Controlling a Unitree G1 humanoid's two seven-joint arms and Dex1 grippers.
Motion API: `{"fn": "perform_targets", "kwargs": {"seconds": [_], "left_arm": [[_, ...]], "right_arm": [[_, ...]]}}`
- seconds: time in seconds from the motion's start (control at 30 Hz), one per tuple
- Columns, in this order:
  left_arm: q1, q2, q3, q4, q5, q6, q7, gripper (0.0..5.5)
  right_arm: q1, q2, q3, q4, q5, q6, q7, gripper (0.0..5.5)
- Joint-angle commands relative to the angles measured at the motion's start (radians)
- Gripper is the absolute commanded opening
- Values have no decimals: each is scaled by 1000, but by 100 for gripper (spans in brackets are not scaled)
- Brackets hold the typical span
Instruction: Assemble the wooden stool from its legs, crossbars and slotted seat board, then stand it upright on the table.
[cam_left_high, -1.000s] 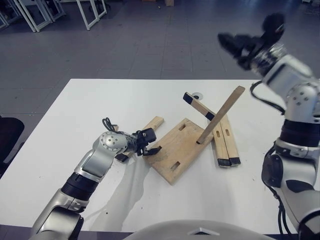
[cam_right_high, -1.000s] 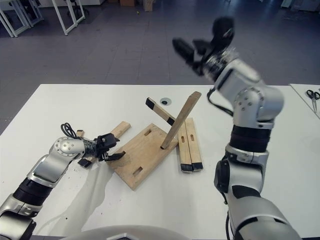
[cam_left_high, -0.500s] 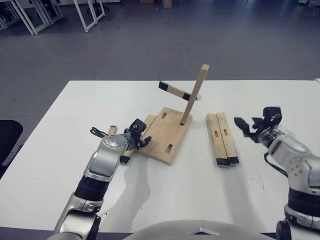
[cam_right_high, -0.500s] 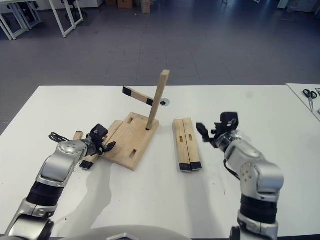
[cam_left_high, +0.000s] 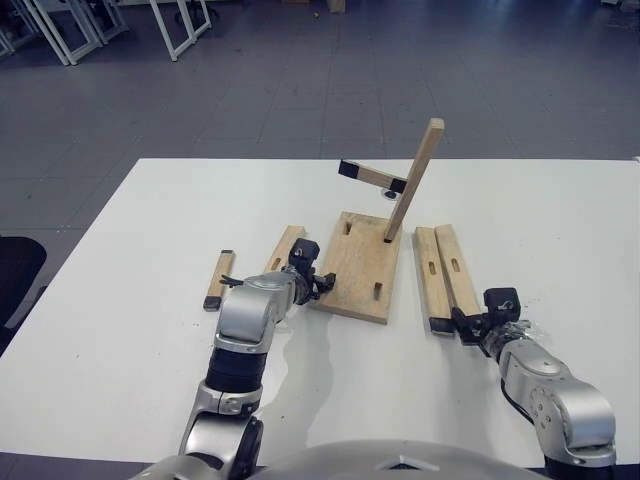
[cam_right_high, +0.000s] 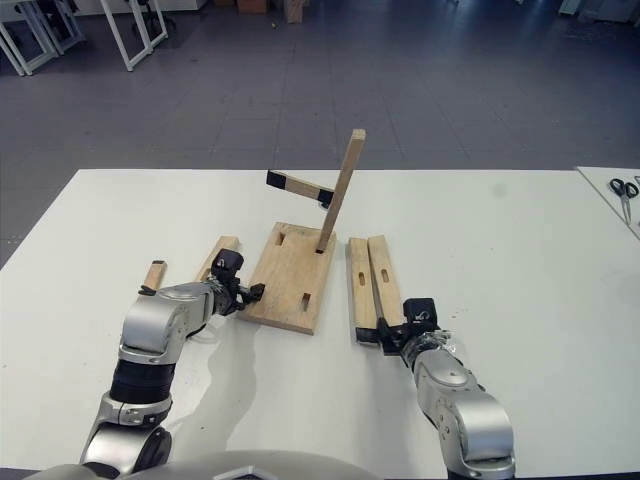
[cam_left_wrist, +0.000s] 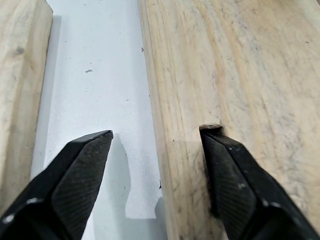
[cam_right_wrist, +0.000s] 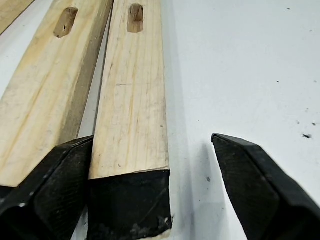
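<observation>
The slotted seat board lies flat mid-table. One leg stands tilted in its far right slot, with a black-tipped crossbar sticking out to the left. Two more legs lie side by side right of the board. My left gripper is open at the board's left edge; one finger rests over the table, the other over the board. My right gripper is open around the black near end of the right-hand leg.
A wooden bar lies just left of the board, and a short black-tipped piece farther left. The white table has free room at the front and far right. Scissors lie on a neighbouring table.
My right arm has come down from high above to the near ends of the two lying legs. The board with its upright leg has turned straighter. My left gripper stays at the board's left edge.
</observation>
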Motion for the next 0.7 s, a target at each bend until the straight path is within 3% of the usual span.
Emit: {"fn": "perform_targets", "kwargs": {"seconds": [0.03,0.27,0.4,0.7], "left_arm": [[-21,-24,31,-55,-28,67,26,325],[-41,43,65,-163,-71,116,15,325],[-39,122,54,-82,-55,-8,9,325],[70,213,-125,110,-54,-280,-115,325]], "right_arm": [[-18,23,-31,94,-3,-26,31,399],[-68,37,-93,201,-18,-131,76,282],[-150,38,-140,184,-24,-283,94,205],[-491,49,-248,95,149,-358,151,202]]}}
